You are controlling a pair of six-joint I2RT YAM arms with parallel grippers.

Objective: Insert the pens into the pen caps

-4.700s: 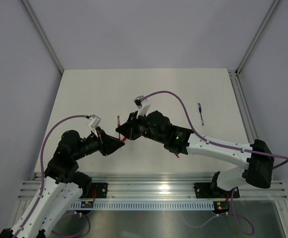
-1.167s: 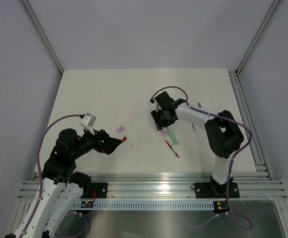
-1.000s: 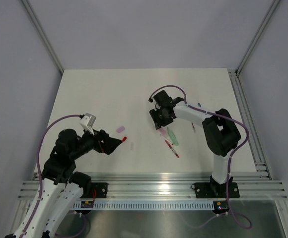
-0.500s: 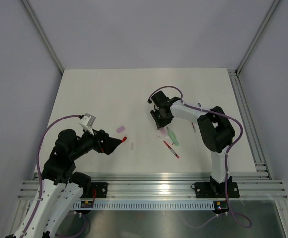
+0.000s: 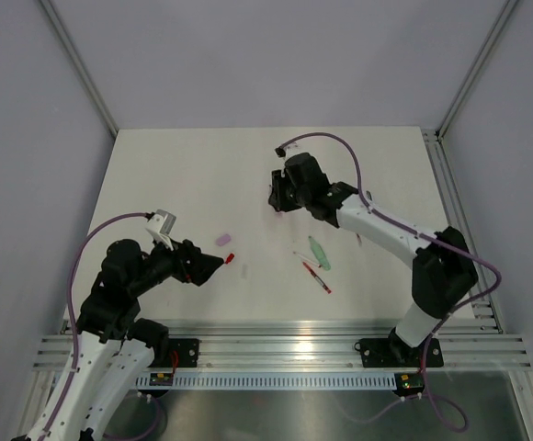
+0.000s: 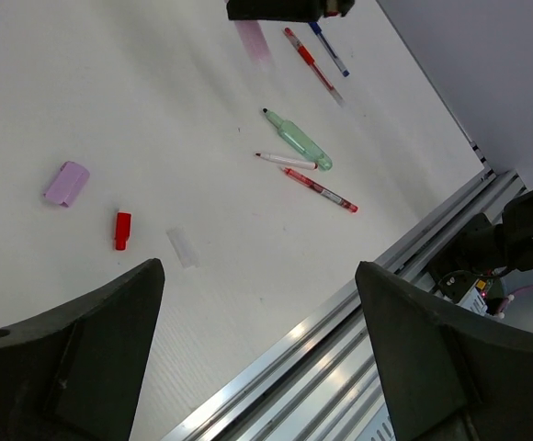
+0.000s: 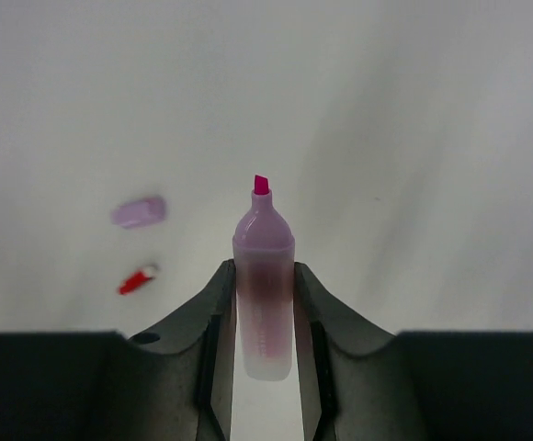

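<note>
One pink pen off the desk, its cap not yet reached

Top view: the right hand (image 5: 277, 195) has risen from the loose pens it was bent over a second ago and now hangs above the far middle of the desk (image 5: 175, 165). The left hand (image 5: 215, 265) hovers just beside the lilac cap (image 5: 222, 239) and the red cap (image 5: 230, 258). The green pen (image 5: 319, 253) and a red pen (image 5: 318, 277) lie where they lay before.

Left wrist view: the left hand's jaws stand wide apart with nothing between them. Five pens lie on the desk: the green one, a thin white pen (image 6: 285, 161), the red one, a second red pen (image 6: 308, 60) and a blue pen (image 6: 331, 52). Three caps lie there: lilac, red and a pale clear cap (image 6: 182, 246). Whether the two far pens already wear caps is too small to tell.

Right wrist view: the right hand is clamped on the pink pen (image 7: 264, 294), the sixth, with its bare tip pointing forward. The pick looks done. I judge that the lilac cap, well apart on the desk, is its match.
</note>
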